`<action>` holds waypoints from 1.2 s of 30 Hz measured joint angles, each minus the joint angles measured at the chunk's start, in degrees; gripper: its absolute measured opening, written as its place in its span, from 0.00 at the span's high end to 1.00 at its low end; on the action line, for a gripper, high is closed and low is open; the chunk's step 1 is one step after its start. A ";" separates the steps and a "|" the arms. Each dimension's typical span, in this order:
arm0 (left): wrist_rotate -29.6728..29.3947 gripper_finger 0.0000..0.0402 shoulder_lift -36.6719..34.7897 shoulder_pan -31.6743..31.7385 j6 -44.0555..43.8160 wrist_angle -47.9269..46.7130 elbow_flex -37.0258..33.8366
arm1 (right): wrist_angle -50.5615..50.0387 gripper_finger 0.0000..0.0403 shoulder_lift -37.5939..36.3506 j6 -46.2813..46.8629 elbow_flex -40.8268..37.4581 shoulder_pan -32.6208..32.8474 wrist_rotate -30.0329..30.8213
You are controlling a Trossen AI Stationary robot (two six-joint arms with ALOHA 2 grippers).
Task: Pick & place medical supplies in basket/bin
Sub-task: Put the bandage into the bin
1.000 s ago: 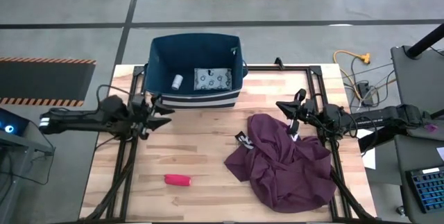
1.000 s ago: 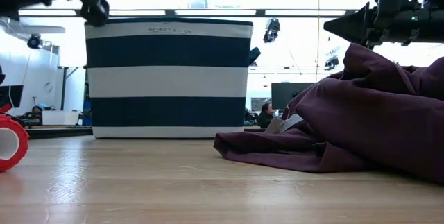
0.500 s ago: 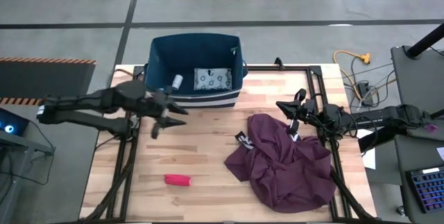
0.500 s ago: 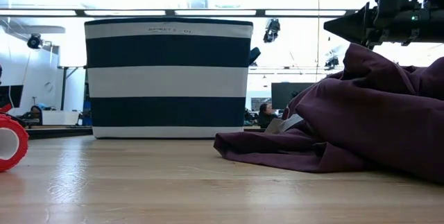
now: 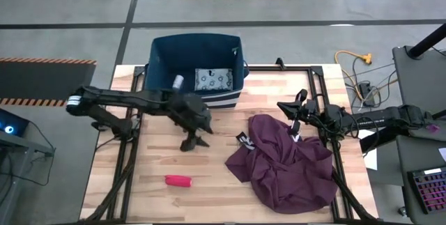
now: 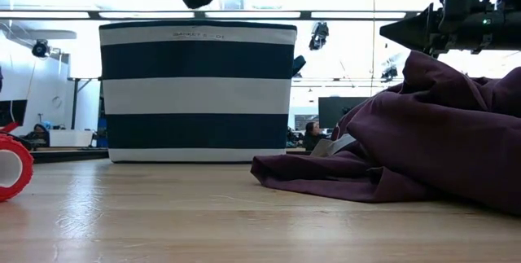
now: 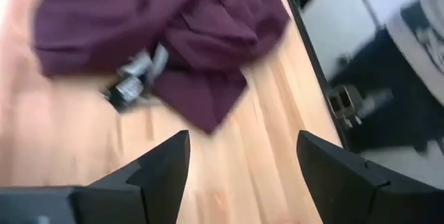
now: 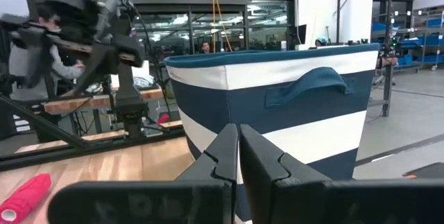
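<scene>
The dark-blue bin [image 5: 159, 51] with a white stripe stands at the table's far edge, also seen in the low view [image 6: 195, 92] and the right wrist view [image 8: 277, 120]. Inside it lie the pale-blue dotted packet [image 5: 213, 80] and one white cylinder [image 5: 178, 81]; the other cylinder is not visible. The red oblong piece [image 5: 178, 180] lies on the table near the near-left corner, also in the low view [image 6: 11, 167]. My left gripper [image 5: 196, 137] hovers open above bare wood between bin and cloth, holding nothing [image 7: 243, 156]. My right gripper [image 5: 286, 112] waits shut [image 8: 238, 141] at the right.
A big maroon cloth [image 5: 287, 164] lies crumpled on the table's right half, with a grey label [image 7: 133, 85] at its left edge. A black frame [image 5: 327, 72] runs along the table's edges. Bare wood lies between the red piece and the cloth.
My left gripper has swung from beside the bin's left front corner toward the table's right and near edge, ending above the wood in front of the bin, beside the cloth. It has stayed open and empty. Nothing on the table has moved.
</scene>
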 joint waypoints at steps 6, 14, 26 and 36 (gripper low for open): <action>-0.01 0.38 10.14 -7.48 -0.24 -15.72 11.47 | -0.08 0.98 0.02 -1.53 0.00 0.00 -0.05; -0.34 0.38 16.98 -17.38 -10.53 -19.78 13.16 | -0.06 0.98 0.00 -1.33 0.00 0.00 -0.14; -6.61 0.38 17.96 -27.67 -26.03 -16.38 0.64 | -0.29 0.98 0.00 -1.49 0.00 0.00 -0.42; -6.80 0.38 17.83 -28.75 -32.28 -6.71 -12.55 | -0.50 0.98 0.02 -1.51 0.00 0.00 -0.46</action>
